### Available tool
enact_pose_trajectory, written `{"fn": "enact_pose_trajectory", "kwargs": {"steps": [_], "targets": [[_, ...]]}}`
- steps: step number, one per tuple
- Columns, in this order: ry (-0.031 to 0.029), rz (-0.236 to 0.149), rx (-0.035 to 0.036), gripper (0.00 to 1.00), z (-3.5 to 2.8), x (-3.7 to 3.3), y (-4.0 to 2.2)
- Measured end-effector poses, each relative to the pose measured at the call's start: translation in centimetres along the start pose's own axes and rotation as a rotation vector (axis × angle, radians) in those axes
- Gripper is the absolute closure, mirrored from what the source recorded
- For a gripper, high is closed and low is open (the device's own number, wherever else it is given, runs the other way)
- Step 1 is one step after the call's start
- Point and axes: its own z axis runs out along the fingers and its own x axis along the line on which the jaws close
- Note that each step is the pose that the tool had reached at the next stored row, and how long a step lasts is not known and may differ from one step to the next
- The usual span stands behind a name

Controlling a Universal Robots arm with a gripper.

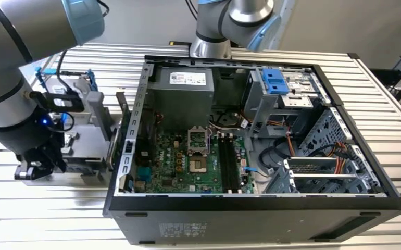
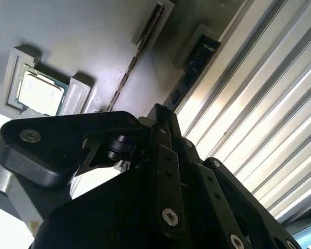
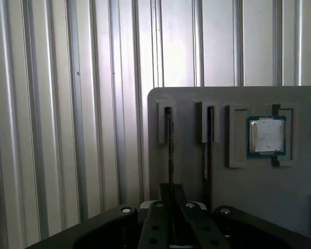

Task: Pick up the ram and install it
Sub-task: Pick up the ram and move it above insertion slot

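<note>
PC case (image 1: pixel 256 213) is open and its memory slots (image 1: pixel 232 161) look empty, so install is not done. Grey tray (image 3: pixel 249 197) sits outside the case. Gripper (image 3: pixel 171 202) is low over it, lined up on the ram (image 3: pixel 169 148), which stands on edge in a tray slot. Can't tell if it's clamped.

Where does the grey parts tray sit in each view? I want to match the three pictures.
Exterior view: the grey parts tray at the exterior view's left, beside the open computer case, partly behind the arm.
Second wrist view: the tray, slanted, carrying the silver processor.
First wrist view: the tray, processor seated in it.
Shared landmark: the ribbed metal table, in all three.
</note>
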Motion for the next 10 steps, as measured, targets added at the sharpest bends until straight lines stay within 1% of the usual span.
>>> {"fn": "enact_pose_trajectory", "kwargs": {"steps": [3, 7, 10], "targets": [[0.0033, 0.0, 0.0001, 1.0, -0.64, -0.04, 0.01], [0.0035, 0.0, 0.0002, 1.0, -1.45, -0.07, 0.02], [0.0036, 0.0, 0.0002, 1.0, -2.35, -0.1, 0.02]]}}
